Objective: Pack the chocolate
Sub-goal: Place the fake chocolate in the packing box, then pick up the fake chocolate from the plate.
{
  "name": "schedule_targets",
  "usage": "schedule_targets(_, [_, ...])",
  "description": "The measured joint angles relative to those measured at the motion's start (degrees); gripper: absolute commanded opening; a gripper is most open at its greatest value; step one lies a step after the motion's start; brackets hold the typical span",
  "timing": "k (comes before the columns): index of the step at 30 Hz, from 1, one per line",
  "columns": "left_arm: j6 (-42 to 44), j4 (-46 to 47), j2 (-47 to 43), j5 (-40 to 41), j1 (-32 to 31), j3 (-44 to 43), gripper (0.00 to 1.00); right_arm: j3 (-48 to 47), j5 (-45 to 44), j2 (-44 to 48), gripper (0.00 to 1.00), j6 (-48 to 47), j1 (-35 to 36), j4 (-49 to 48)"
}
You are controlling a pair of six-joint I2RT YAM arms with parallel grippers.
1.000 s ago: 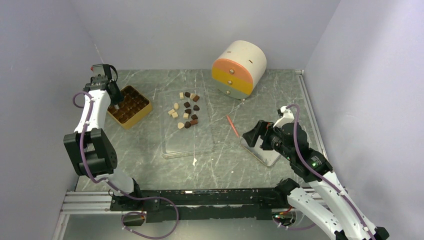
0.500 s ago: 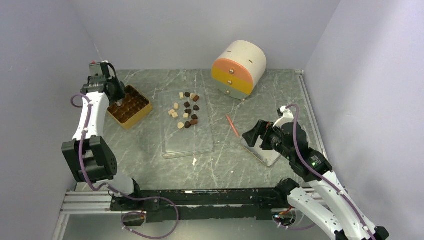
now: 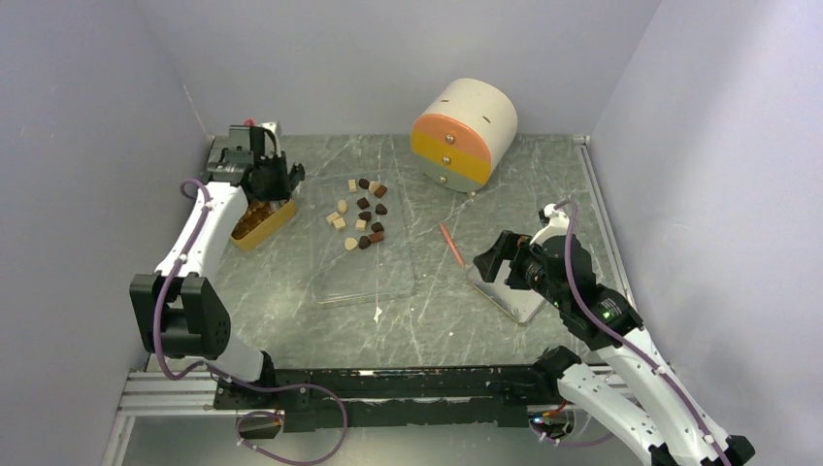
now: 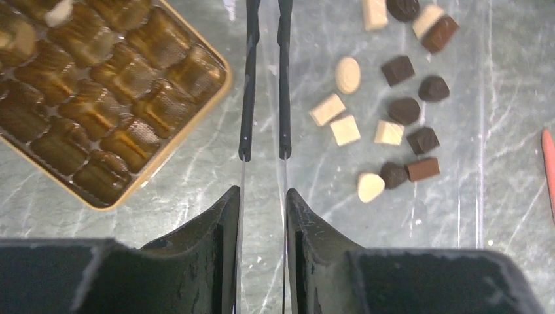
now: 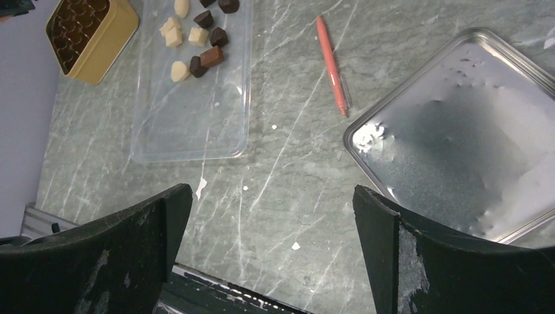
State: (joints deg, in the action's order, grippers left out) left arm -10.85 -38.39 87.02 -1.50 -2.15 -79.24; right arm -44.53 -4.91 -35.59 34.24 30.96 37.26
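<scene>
Brown and cream chocolate pieces (image 3: 361, 216): bare clear plastic tray (image 3: 364, 274) at 6 o'clock, open lane. At 9, gold compartmented tin (image 3: 250, 225), left gripper (image 4: 265, 157) between the two. At 1, round cream-orange drawer unit (image 3: 464, 133); at 4, thin orange-red stick (image 3: 450, 244); both apart.

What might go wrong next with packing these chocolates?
The chocolates lie crowded, some touching, so the thin tips of the left gripper may knock neighbours while pinching one. Rounded pieces could slip from such narrow tips. The tray has small cells, so a dropped piece might land askew.
</scene>
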Motion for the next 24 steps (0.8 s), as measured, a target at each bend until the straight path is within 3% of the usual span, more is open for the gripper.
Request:
schedule_targets(14, [2.62, -6.1, -2.23, -3.63, -12.68, 3.91, 0.34, -1.79, -1.64, -3.06, 0.99, -0.13, 0.0, -0.07])
schedule_targets(24, [2.97, -10.51, -9.94, -3.26, -17.62, 9.4, 0.36, -1.97, -1.62, -4.85, 0.99, 0.02, 0.0, -0.48])
